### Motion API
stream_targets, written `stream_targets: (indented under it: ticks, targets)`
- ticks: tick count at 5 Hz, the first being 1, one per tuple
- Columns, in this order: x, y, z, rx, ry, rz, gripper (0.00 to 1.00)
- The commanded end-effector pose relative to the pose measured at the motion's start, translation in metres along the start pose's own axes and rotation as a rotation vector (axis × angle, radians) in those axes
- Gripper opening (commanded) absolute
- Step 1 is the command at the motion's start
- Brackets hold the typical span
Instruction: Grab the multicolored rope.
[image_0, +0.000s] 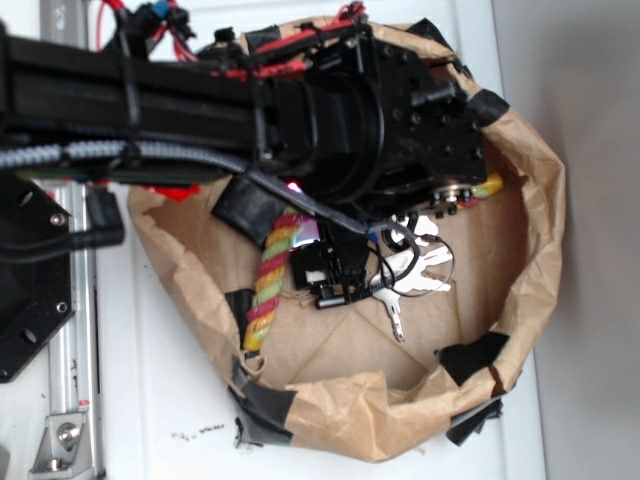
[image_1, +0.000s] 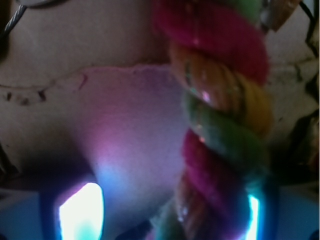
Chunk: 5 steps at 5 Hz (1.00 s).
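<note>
The multicolored rope (image_0: 268, 285), twisted from red-pink, yellow and light green strands, lies in a brown paper nest (image_0: 535, 250), running from lower left up under the arm; its other end (image_0: 490, 186) peeks out at the right. In the wrist view the rope (image_1: 220, 125) runs vertically, filling the right half. My gripper (image_1: 167, 215) is open and low over the rope, which passes between the jaws, close against the right fingertip (image_1: 252, 215) and clear of the left fingertip (image_1: 82, 212). In the exterior view the gripper (image_0: 320, 262) sits beside the rope's upper part.
A bunch of silver keys on a wire ring (image_0: 415, 272) lies just right of the gripper inside the nest. The nest's raised paper walls with black tape patches (image_0: 265, 410) ring the area. A metal rail (image_0: 70, 400) runs along the left.
</note>
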<state>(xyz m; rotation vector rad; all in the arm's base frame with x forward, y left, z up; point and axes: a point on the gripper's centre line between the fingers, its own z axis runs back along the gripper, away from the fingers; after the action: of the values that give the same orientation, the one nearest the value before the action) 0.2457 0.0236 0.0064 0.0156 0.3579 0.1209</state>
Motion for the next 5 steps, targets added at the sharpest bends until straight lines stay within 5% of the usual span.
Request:
stream_targets:
  ticks: [1, 2, 3, 4, 5]
  targets:
    - [-0.008, 0.015, 0.016, -0.004, -0.044, 0.033, 0.00]
    - [-0.017, 0.016, 0.066, 0.072, -0.167, -0.049, 0.00]
    - [-0.042, 0.007, 0.112, 0.088, -0.413, -0.083, 0.00]
    - [-0.072, 0.005, 0.154, 0.067, -0.501, -0.096, 0.00]
    - [-0.079, 0.003, 0.173, 0.061, -0.485, -0.131, 0.00]
